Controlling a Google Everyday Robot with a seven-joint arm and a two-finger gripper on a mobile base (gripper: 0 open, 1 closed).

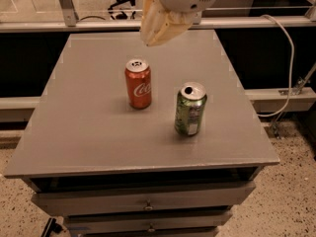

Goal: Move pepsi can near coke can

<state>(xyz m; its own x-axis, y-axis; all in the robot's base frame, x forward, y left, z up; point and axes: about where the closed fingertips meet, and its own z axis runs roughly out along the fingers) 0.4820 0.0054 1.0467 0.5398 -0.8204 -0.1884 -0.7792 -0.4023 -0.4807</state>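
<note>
Smooth grey tabletop point(84, 132) on a drawer cabinet point(148, 204) fills the scene, with the cream, rounded gripper point(157, 27) hanging above its far edge; how wide it gapes, or whether it carries anything, I cannot tell. Below stand a glossy red coke can point(138, 85) and a green can point(190, 110), both upright metal cylinders. No pepsi can shows, so the task looks barely begun and finding it comes next.

Brightness: dim and warm; the table point(89, 132) around the coke can point(138, 83) is evenly lit, with dark areas to either side.
Shadows: soft and faint at the coke can's base and under the green can point(190, 108) to its right.
Glare: both silver can tops shine.
Gripper: the gripper point(158, 26), pale and brightly lit, hangs above and behind the coke can.
</note>
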